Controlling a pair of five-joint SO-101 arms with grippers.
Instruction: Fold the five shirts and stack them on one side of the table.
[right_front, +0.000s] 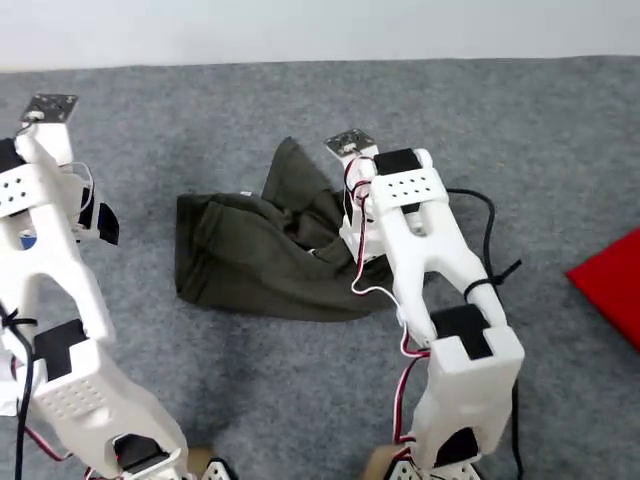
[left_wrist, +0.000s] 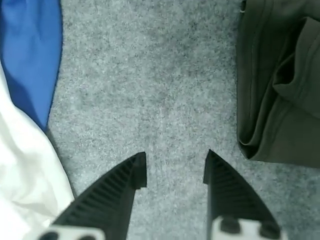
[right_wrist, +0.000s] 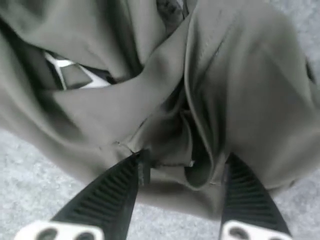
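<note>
Held left pincer (left_wrist: 175, 160) released above grey bench (left_wrist: 150, 75) beside olive shirt (left_wrist: 280, 100); held right pincer (right_wrist: 186, 157) released too, straddling the shirt's rumpled folds.

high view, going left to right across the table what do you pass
left arm → olive shirt → right arm → red cloth at the right edge
</note>
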